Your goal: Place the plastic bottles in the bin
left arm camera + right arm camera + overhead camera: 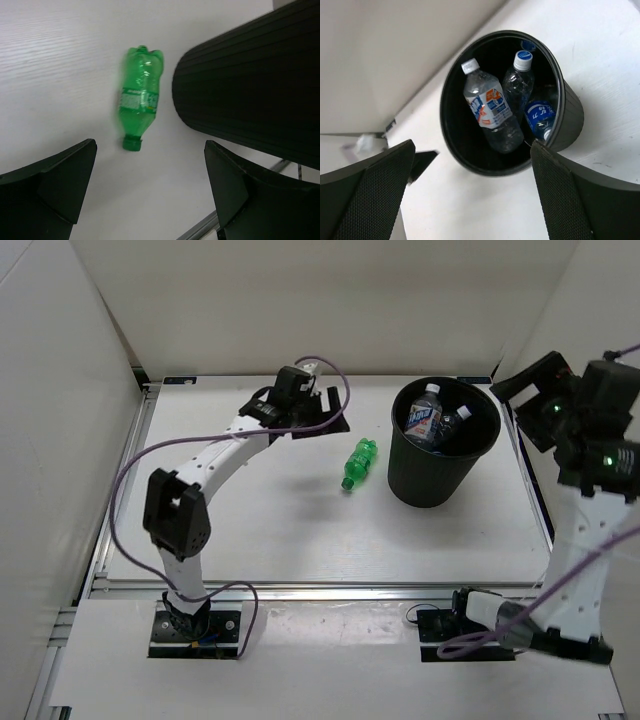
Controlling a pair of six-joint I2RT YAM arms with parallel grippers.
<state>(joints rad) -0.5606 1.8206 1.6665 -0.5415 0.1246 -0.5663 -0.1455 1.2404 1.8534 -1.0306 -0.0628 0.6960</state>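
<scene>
A translucent green plastic bottle (pixel 358 464) (pixel 140 100) lies on its side on the white table, just left of the black bin (pixel 430 480) (pixel 250 90) (pixel 571 117). Inside the bin lie a clear bottle with a blue-and-white label (pixel 492 112) (pixel 426 418), a clear plain one (pixel 517 82) and another with a blue label (pixel 539 115). My left gripper (pixel 322 418) (pixel 150 146) hovers open up and left of the green bottle, whose cap points toward the table's near edge. At the bin's right, above rim height, my right gripper (pixel 525 390) (pixel 472 145) is open and empty.
White walls enclose the table on the left, back and right. A metal rail (pixel 300 585) runs along the table's near edge, and the two arm bases (pixel 195 625) (pixel 470 625) sit in front of it. A purple cable (pixel 330 370) loops off the left arm.
</scene>
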